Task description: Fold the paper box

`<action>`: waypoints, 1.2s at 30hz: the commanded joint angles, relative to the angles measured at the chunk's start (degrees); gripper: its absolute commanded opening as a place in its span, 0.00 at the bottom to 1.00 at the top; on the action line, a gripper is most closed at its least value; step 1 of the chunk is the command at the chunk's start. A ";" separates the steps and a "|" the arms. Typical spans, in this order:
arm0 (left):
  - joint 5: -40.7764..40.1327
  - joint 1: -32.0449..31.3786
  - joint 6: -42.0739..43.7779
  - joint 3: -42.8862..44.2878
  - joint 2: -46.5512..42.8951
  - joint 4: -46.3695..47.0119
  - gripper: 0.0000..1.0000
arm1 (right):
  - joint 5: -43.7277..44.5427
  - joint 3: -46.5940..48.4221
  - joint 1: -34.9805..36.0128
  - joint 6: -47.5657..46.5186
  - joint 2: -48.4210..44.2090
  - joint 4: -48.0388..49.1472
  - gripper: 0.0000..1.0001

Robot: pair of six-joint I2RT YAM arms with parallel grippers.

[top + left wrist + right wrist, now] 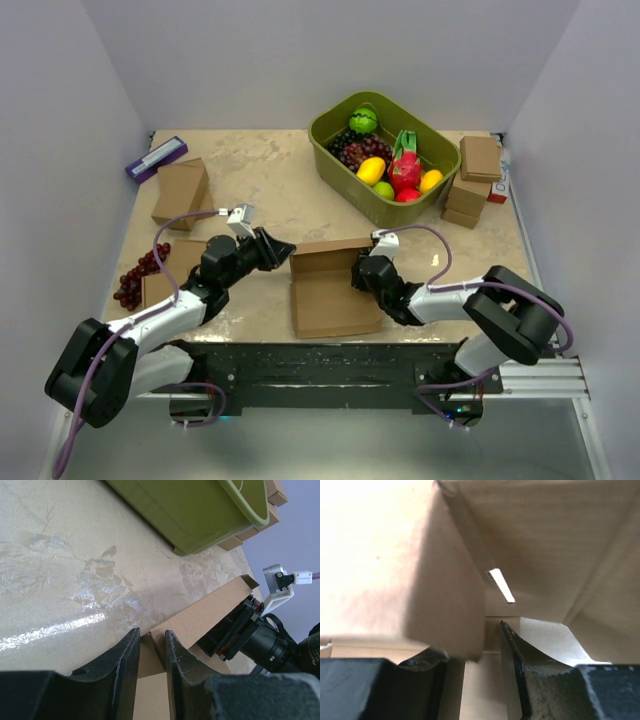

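Two black grippers meet the plain brown thin cardboard paper box [335, 305], which lies at the near middle of the beige marbled table [270, 180] with its far wall raised. At the box's far left corner, the left gripper [287, 250] pinches a flap between narrow fingers. On the right side, the right gripper [357, 272] straddles an upright flap with its fingers narrow; whether they clamp it I cannot tell.

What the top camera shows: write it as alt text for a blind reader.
A half-folded brown paper box lies near the table's front edge, with the left gripper at its left wall and the right gripper at its right side. Behind stand an olive tub of fruit and small cardboard boxes.
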 commanded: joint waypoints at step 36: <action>-1.18 -0.66 4.03 1.13 -1.43 -6.38 0.28 | -4.29 -1.38 -13.24 -0.82 -31.81 -32.36 0.64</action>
